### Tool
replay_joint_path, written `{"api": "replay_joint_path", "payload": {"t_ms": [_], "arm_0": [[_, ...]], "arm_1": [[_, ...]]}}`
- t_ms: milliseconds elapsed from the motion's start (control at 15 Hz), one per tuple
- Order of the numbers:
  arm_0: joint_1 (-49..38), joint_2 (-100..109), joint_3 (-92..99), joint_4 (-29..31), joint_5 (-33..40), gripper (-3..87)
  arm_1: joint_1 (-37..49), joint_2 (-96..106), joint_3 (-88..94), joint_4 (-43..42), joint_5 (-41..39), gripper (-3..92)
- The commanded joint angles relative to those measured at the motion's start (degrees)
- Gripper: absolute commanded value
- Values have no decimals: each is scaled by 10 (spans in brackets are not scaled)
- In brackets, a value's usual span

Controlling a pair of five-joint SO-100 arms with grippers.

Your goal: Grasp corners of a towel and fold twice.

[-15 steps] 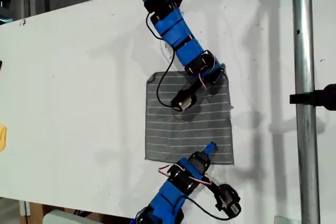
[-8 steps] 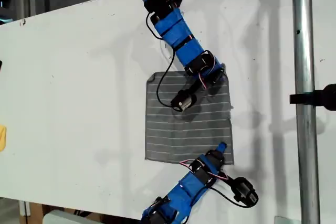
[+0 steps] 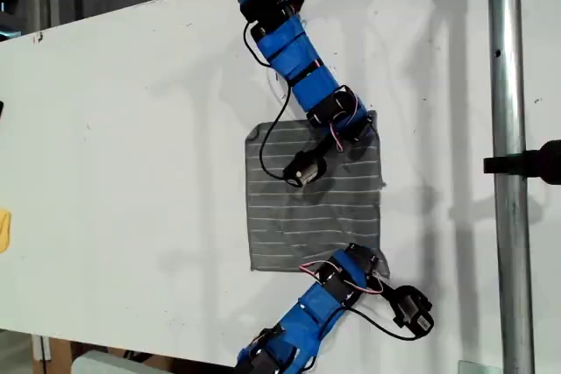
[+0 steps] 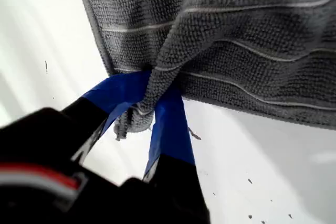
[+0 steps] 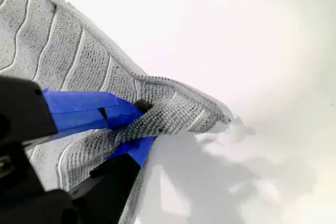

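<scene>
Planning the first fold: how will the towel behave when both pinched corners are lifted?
Probably floppy: the towel bunches and wrinkles where my first gripper pinches a corner, and drapes over the fingers of my second gripper. It likely sags between the two grips rather than staying flat. Its looped weave looks grippy, so slipping seems unlikely.

You have my first gripper [image 4: 149,111] reaching in from the tabletop's near edge in the exterior view, jaws clamped on a corner of the towel [image 3: 316,208]; my second gripper [image 5: 137,121] comes from the far edge, elbow bent, pinching another corner
</scene>
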State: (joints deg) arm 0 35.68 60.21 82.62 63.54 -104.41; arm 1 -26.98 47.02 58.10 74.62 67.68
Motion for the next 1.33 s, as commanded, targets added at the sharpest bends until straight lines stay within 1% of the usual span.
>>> {"api": "replay_joint_path", "payload": {"t_ms": [0,200,333,400,600,800,933,1267], "arm_0": [[-21,8,-67,64,38,-28],[-28,15,-229,202,82,-29],[-46,36,-278,298,69,-29],[-60,68,-258,316,69,-29],[-125,152,-157,316,79,-28],[-226,206,-90,316,163,-28],[-289,221,-54,319,213,-28],[-455,266,-12,317,338,-28]], "arm_1": [[5,34,1,22,0,-3],[-12,115,1,39,10,-3],[-4,153,-8,54,10,-3],[4,178,-5,58,9,-3],[40,200,9,88,3,-3],[126,240,69,92,-33,-3],[201,262,102,83,-94,-3],[377,301,108,73,-265,-3]]}}
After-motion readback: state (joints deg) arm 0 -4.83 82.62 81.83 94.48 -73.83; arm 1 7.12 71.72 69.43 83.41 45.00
